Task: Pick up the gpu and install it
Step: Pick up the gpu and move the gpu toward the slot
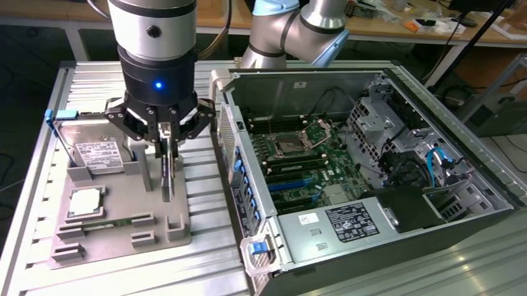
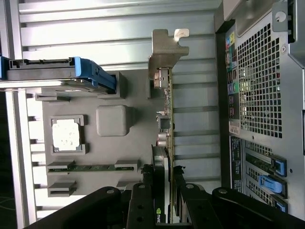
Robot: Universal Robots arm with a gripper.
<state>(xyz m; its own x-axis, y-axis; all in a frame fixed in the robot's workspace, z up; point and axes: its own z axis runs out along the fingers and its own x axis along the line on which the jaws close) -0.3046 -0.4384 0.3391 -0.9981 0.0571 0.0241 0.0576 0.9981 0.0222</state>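
1. The gpu (image 1: 168,176) hangs in the hand above the grey holder (image 1: 111,243) on the bench (image 1: 210,268).
2. The hand (image 1: 169,148) is narrowed around its upper edge, and its pads seem to press both faces.
3. The card is probably light, stiff and fragile, best gripped on the cooler body.
4. The wrist view shows the silver bracket (image 2: 167,50) edge-on; the exterior view shows the open case (image 1: 371,172).

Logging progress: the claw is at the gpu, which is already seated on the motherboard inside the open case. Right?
No. The claw is at the gpu, but it is held in the air above the grey holder beside the open case, not on the motherboard; the exterior view shows this.
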